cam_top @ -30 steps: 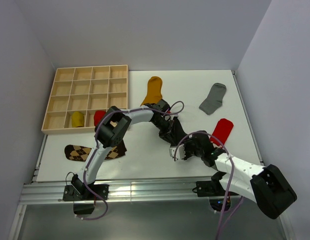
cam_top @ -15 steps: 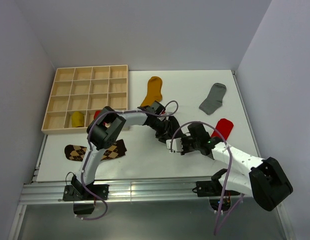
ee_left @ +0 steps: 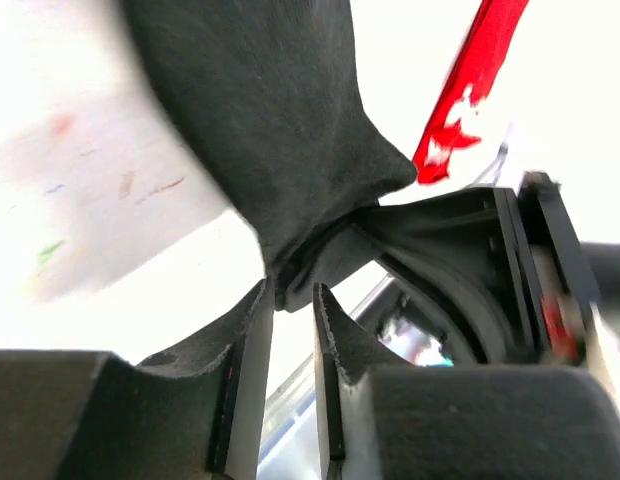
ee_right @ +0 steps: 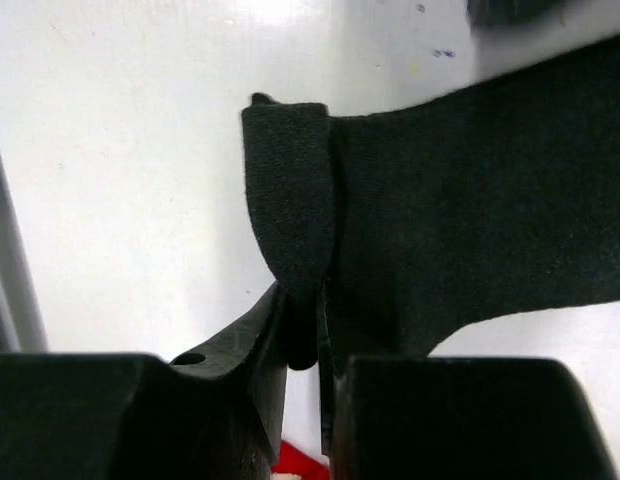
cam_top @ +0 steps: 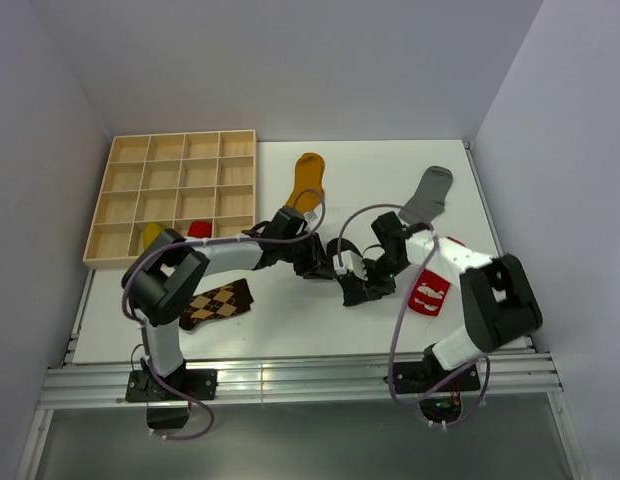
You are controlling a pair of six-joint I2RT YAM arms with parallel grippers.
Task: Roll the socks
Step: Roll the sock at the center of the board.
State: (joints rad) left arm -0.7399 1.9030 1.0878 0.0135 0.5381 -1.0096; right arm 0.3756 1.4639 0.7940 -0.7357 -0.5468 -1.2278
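Here, left wrist, left claw (ee_left: 290, 300): narrow, part open at the edge of the black sock (ee_left: 260, 120), which fans up and away over the white table (ee_left: 80, 150).
Left wrist, neighbours: the red sock (ee_left: 468, 92) lies just beyond. The dark body close on the right may be your other claw, but I cannot tell.
Right wrist, right claw (ee_right: 302, 325): narrow too, closed on a folded-over edge of the same sock, and the rest runs off flat to the right.
Right wrist, fold: one turn at most, so I judge the roll barely begun.
Top view, work spot: both claws meet mid-table with the black sock between them.
Top view, other socks: the yellow sock (cam_top: 308, 180) and grey sock (cam_top: 427, 197) lie flat on the far side. The checked sock (cam_top: 215, 300) is near your left elbow, and the red one is just beside the right claw.
Top view, tray (cam_top: 182, 135): a yellow bundle (cam_top: 151, 236) and a red bundle (cam_top: 198, 229) sit in its near row.
Risk, grip: only the right claw has a hold, a thin edge pinch, so if you pull, it may slip.
Risk, crowding: the claws are so close that a turn could knock them together.
Risk, red sock: a sweep to the right could drag it into the roll.
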